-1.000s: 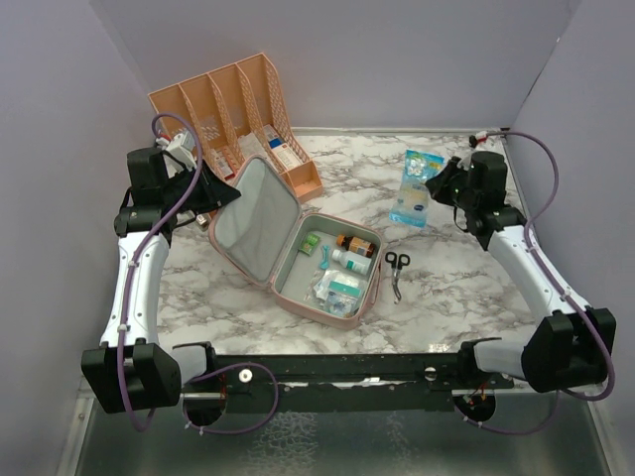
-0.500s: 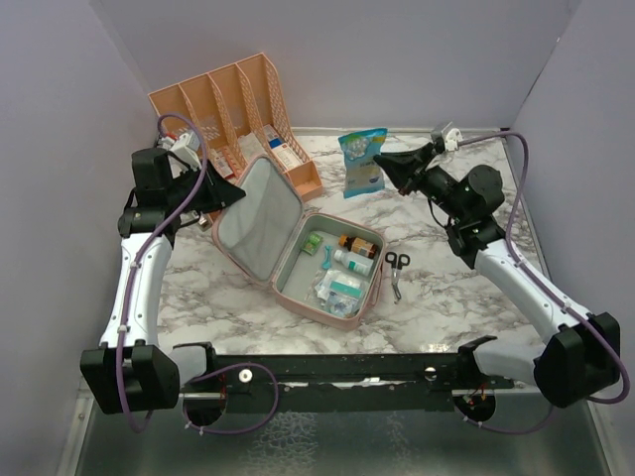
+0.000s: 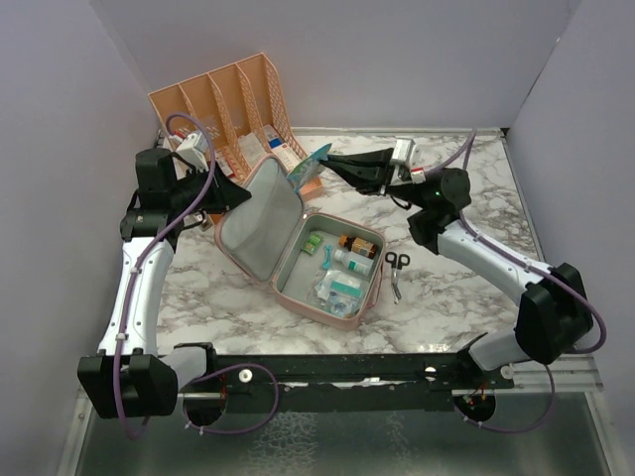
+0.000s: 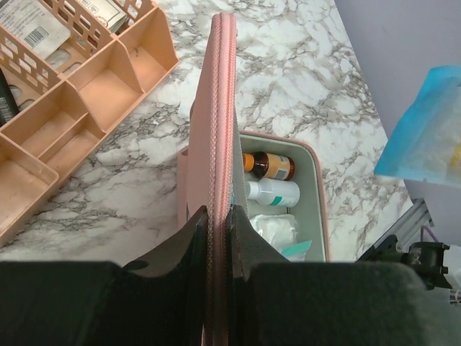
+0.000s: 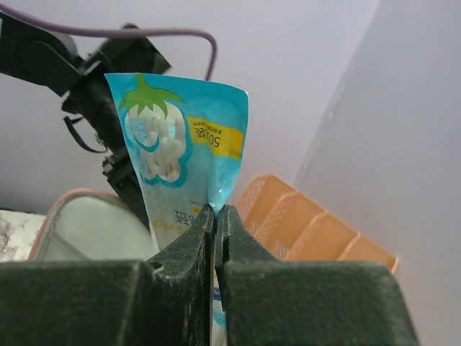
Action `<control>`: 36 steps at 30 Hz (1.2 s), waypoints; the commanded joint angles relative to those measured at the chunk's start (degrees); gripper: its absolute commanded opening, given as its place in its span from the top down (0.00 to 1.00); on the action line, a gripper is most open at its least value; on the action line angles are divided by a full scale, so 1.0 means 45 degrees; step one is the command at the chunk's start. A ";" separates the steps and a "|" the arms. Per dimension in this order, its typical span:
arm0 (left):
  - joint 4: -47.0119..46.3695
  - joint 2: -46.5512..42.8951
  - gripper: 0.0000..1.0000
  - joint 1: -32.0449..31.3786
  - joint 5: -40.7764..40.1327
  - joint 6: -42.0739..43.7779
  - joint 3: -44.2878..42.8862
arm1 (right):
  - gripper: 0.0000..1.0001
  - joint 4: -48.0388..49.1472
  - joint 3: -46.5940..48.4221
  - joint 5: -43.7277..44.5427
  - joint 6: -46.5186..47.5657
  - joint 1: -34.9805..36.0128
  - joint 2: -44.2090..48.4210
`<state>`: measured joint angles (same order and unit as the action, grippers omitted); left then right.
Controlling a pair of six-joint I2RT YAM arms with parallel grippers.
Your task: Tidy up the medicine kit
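The medicine kit [image 3: 316,308], a pink zip case with grey-green lining, lies open mid-table. It holds a brown bottle [image 3: 355,244], a white bottle [image 3: 350,261] and gauze packets [image 3: 337,290]. My left gripper [image 3: 238,198] is shut on the edge of the lid [image 3: 256,218] and holds it upright. In the left wrist view my fingers [image 4: 218,216] pinch the pink lid rim [image 4: 222,108]. My right gripper [image 3: 332,164] is shut on a blue pouch [image 3: 310,165], held in the air just above the lid's top corner. In the right wrist view the gripper [image 5: 215,213] pinches the pouch [image 5: 180,144].
A peach slotted organizer [image 3: 233,114] with boxes in it stands at the back left, close behind the lid. Black scissors [image 3: 396,270] lie on the marble right of the case. Grey walls close in the left, back and right sides.
My right arm has swung left from the back right of the table, carrying the blue pouch over to the raised lid. My left gripper keeps hold of the lid.
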<state>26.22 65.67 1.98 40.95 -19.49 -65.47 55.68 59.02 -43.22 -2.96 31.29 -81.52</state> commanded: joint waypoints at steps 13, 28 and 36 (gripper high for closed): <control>0.0640 0.0026 1.00 -0.0186 0.0520 -0.0094 -0.0324 | 0.99 0.3689 0.3003 -0.2768 0.1198 0.1992 -0.4368; 0.0661 -0.0061 1.00 -0.0186 0.0996 -0.0017 -0.0368 | 0.99 -0.0126 0.4253 -0.2991 0.5140 0.2123 -0.5534; 0.0702 -0.0120 1.00 -0.0186 0.0962 -0.0142 -0.0511 | 0.99 -0.3441 0.4273 -0.1798 0.9889 0.2326 -0.5212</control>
<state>27.33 65.69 1.74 42.59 -19.79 -66.17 48.93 77.76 -55.79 27.05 40.75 -105.78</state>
